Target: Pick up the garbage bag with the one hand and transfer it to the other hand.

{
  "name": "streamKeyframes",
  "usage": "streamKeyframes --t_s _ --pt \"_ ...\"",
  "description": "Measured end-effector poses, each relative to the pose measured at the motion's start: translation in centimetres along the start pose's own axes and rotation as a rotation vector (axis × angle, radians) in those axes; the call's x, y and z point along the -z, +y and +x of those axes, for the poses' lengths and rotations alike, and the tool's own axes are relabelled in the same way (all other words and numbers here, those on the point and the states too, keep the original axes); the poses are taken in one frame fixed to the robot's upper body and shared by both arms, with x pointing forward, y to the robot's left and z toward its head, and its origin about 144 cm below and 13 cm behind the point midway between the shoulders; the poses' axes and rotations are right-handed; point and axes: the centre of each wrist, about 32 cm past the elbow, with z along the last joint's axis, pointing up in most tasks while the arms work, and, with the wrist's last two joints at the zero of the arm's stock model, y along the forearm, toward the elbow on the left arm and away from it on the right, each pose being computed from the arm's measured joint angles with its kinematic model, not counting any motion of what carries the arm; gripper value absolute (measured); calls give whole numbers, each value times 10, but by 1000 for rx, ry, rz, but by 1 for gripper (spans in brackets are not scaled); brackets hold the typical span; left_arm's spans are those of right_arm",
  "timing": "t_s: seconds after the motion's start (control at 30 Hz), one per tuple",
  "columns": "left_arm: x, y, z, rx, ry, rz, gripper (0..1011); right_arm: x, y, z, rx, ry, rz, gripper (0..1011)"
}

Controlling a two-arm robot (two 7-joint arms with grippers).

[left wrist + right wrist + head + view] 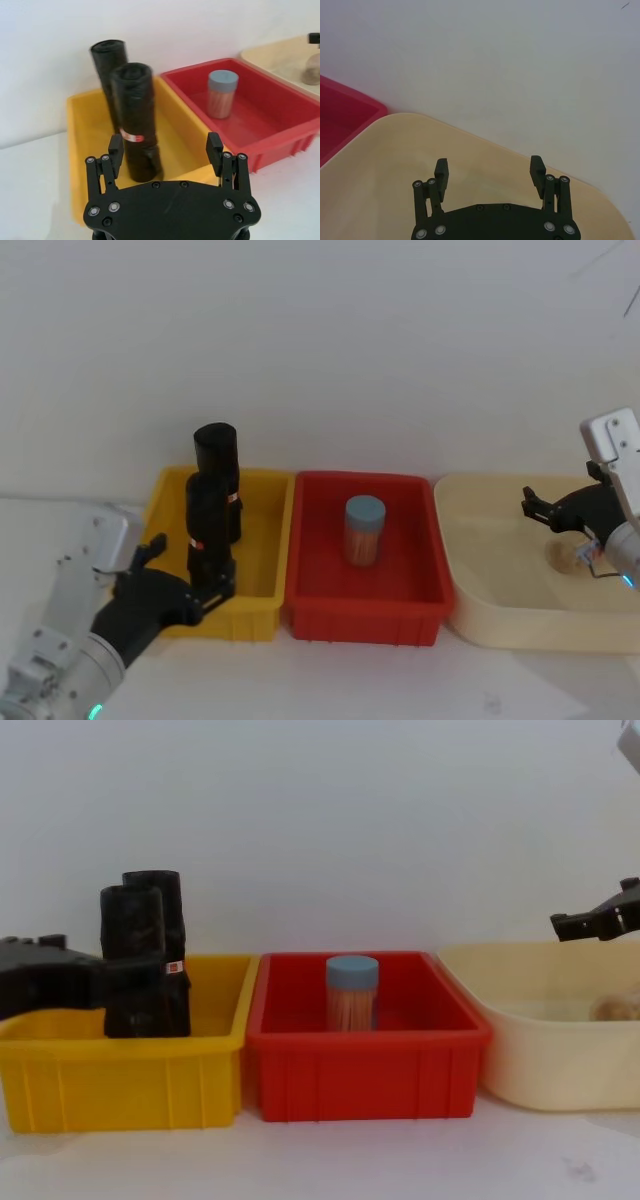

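Head high, chest low, wrists close.
Head and chest share the yellow bin (255,612), which the left wrist faces; right wrist overlooks the cream tub (380,150).

Soft, even light surrounds my left gripper (165,146), bright but with no hard edges anywhere. The white wall (45,60) beyond it looks flat and a little grey. Just ahead, the nearer garbage bag roll (134,115) carries only a faint sheen, and the red bin (285,140) off to my right shows a pale gleam along its rim. The table (330,1160) holds weak, diffuse shadows beneath the yellow bin (120,1090)
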Motion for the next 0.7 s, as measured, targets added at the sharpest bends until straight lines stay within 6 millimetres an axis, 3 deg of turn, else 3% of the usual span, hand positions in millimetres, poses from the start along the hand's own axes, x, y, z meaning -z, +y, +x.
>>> streamKeyframes --t_s 0.7 --pt "-13 -27 50 14 54 48 1000 0 0 0 0 0 0 999"
